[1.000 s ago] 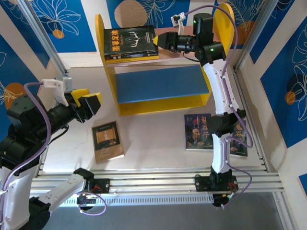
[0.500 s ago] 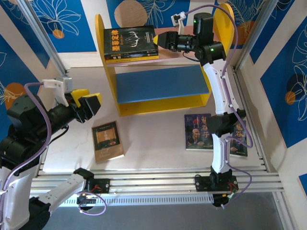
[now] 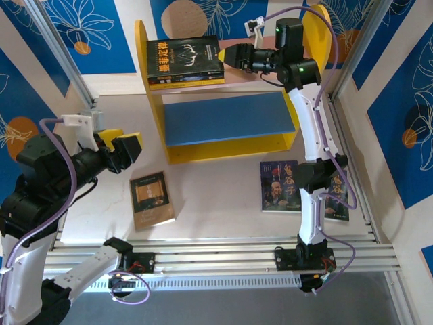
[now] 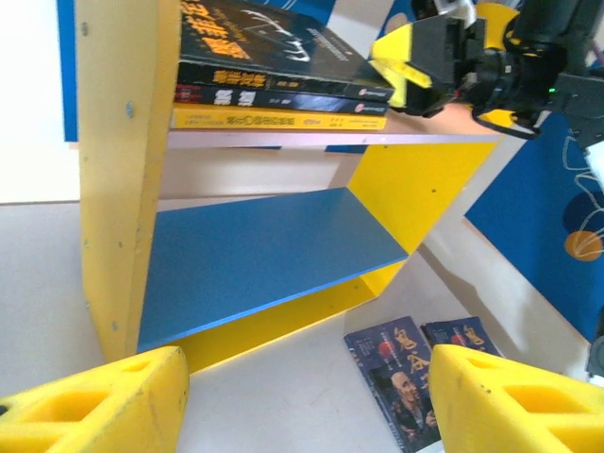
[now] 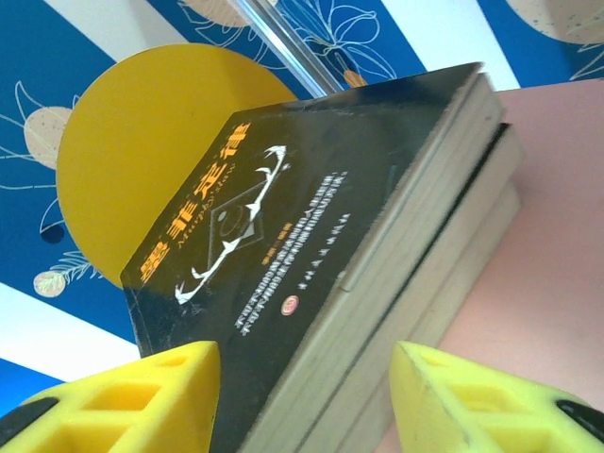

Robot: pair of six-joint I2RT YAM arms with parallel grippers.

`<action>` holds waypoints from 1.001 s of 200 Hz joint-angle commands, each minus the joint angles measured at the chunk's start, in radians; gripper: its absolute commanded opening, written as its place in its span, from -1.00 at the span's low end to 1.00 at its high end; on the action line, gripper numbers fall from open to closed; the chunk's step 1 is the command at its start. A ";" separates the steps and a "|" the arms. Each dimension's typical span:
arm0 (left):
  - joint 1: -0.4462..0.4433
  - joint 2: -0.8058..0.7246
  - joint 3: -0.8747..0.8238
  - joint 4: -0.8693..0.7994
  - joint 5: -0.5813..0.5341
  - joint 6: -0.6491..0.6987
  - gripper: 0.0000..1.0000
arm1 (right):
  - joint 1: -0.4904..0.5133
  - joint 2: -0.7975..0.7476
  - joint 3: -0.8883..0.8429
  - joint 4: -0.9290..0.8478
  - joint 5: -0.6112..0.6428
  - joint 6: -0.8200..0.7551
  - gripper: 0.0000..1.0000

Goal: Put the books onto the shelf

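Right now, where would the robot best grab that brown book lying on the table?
Probably by one long edge, coming from above with the left gripper, which hangs open nearby. The brown book lies flat and thin, nothing touching its sides, so a finger can slide under an edge.

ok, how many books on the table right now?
3. Brown book lies front-left of the shelf; two dark-blue books front-right: left one, right one partly behind the right arm.
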State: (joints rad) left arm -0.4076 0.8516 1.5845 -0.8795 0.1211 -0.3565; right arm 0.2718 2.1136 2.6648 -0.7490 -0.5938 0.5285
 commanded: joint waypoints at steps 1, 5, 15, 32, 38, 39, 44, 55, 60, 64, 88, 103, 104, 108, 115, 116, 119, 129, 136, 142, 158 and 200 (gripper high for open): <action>0.010 -0.011 -0.007 -0.032 -0.067 0.014 0.37 | -0.024 -0.064 0.003 -0.019 -0.010 -0.017 0.05; 0.010 -0.011 -0.009 -0.036 -0.075 0.013 0.37 | -0.028 -0.069 0.000 -0.020 -0.010 -0.019 0.05; 0.010 -0.013 -0.013 -0.045 -0.099 0.013 0.37 | -0.035 -0.081 -0.009 -0.024 -0.011 -0.025 0.05; 0.010 -0.018 -0.033 -0.063 -0.146 -0.002 0.37 | -0.043 -0.110 -0.030 -0.044 -0.002 -0.050 0.05; 0.010 -0.021 -0.046 -0.066 -0.162 -0.009 0.37 | -0.047 -0.126 -0.042 -0.054 0.002 -0.063 0.05; 0.010 -0.022 -0.050 -0.067 -0.165 -0.009 0.37 | -0.048 -0.127 -0.044 -0.056 0.003 -0.066 0.05; 0.010 -0.027 -0.066 -0.070 -0.177 -0.014 0.36 | -0.050 -0.144 -0.060 -0.065 0.007 -0.079 0.05; 0.009 -0.038 -0.111 -0.073 -0.210 -0.039 0.36 | -0.051 -0.191 -0.107 -0.084 0.015 -0.111 0.04; 0.009 -0.044 -0.137 -0.071 -0.220 -0.046 0.35 | -0.050 -0.219 -0.144 -0.084 0.016 -0.126 0.04; 0.010 -0.051 -0.158 -0.068 -0.227 -0.051 0.35 | -0.050 -0.246 -0.181 -0.078 0.016 -0.135 0.04; 0.010 -0.076 -0.292 -0.046 -0.272 -0.082 0.33 | -0.028 -0.433 -0.447 -0.010 0.073 -0.188 0.05; 0.009 -0.085 -0.371 -0.029 -0.291 -0.103 0.33 | -0.023 -0.556 -0.620 0.035 0.115 -0.200 0.05; 0.009 -0.086 -0.376 -0.028 -0.292 -0.104 0.32 | -0.022 -0.565 -0.635 0.038 0.119 -0.199 0.05; 0.010 -0.087 -0.395 -0.023 -0.296 -0.109 0.32 | -0.020 -0.600 -0.690 0.057 0.130 -0.197 0.05; 0.010 -0.089 -0.425 -0.016 -0.304 -0.120 0.31 | -0.011 -0.664 -0.790 0.094 0.154 -0.196 0.06; 0.009 -0.090 -0.429 -0.015 -0.305 -0.121 0.31 | -0.010 -0.672 -0.805 0.099 0.157 -0.195 0.06; 0.010 -0.091 -0.442 -0.012 -0.309 -0.125 0.31 | -0.005 -0.700 -0.848 0.115 0.170 -0.193 0.07; 0.010 -0.095 -0.484 -0.001 -0.318 -0.143 0.31 | 0.015 -0.785 -0.986 0.166 0.212 -0.187 0.09; 0.009 -0.101 -0.516 0.010 -0.321 -0.156 0.31 | 0.030 -0.834 -1.073 0.191 0.241 -0.182 0.09; 0.009 -0.105 -0.546 0.020 -0.323 -0.168 0.31 | 0.042 -0.870 -1.132 0.203 0.266 -0.181 0.09; 0.010 -0.111 -0.614 0.041 -0.330 -0.197 0.32 | 0.083 -0.951 -1.305 0.254 0.340 -0.157 0.10; 0.009 -0.105 -0.804 0.108 -0.324 -0.283 0.30 | 0.190 -0.969 -1.581 0.338 0.439 -0.100 0.10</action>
State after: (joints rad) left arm -0.4076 0.7532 0.8623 -0.8307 -0.1886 -0.5655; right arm 0.4160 1.1259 1.1873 -0.4934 -0.2558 0.3874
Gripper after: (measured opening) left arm 0.655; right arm 0.551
